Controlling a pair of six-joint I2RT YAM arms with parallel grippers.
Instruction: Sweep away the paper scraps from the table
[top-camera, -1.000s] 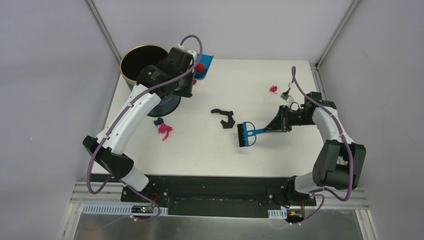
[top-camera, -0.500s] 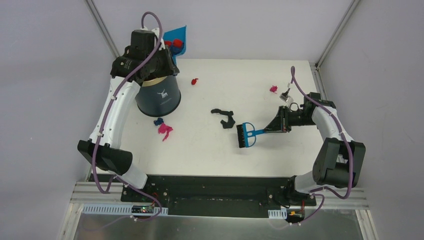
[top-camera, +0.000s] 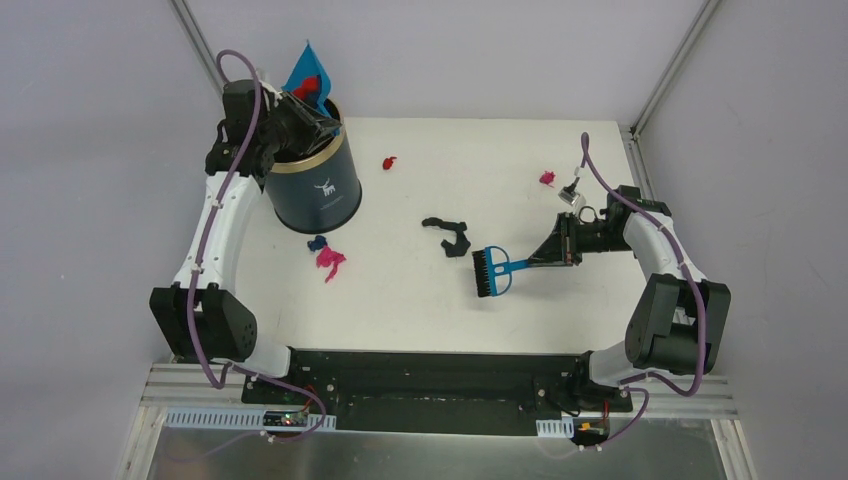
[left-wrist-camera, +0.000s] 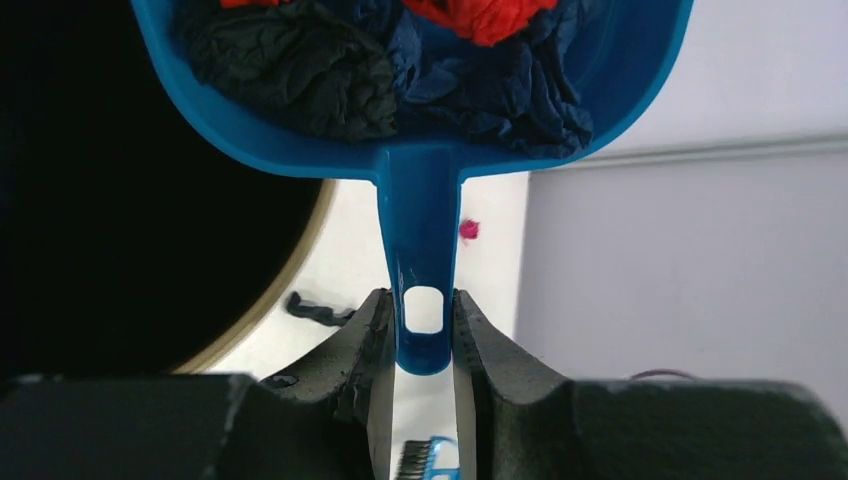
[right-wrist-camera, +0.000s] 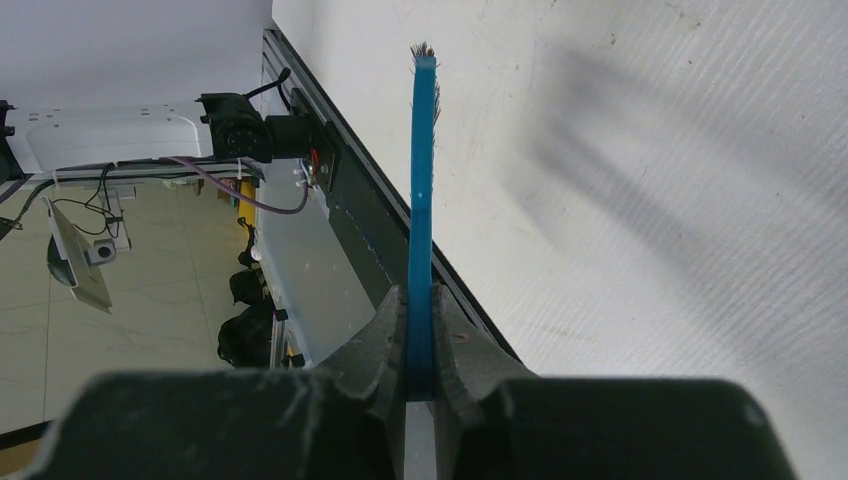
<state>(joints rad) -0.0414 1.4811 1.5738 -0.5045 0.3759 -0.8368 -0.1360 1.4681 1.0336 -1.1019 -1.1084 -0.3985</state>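
Swung up and to the left since a second ago, the left claw (left-wrist-camera: 426, 322) now holds the blue plastic dustpan (left-wrist-camera: 424, 190) tipped over the mouth of the dark navy gold-rimmed cylindrical bin (top-camera: 320, 195), its jaws drawn narrowly onto the end of the pan's handle. Crumpled paper scraps (left-wrist-camera: 500, 95) lie heaped in the pan, black, dark blue and red. They look light and soft, so a steeper tilt should let them slide out, though a piece could catch on the pan wall or drift past the rim. The bin's inside shows only as black, so what it already holds cannot be told. More bits lie on the white tabletop (top-camera: 400, 310): a dark blue and pink pair (top-camera: 326, 255) just in front of the bin, a red one (top-camera: 389, 162) to its right, black strips (top-camera: 448, 236) near the middle, and a magenta one (top-camera: 547, 178) far right. These are too small and limp to pinch; bristles should push them. The blue hand brush with black bristles (top-camera: 492, 270) sits just right of the black strips, hardly shifted, with the right claw (right-wrist-camera: 420, 300) clamped fully on its flat handle.
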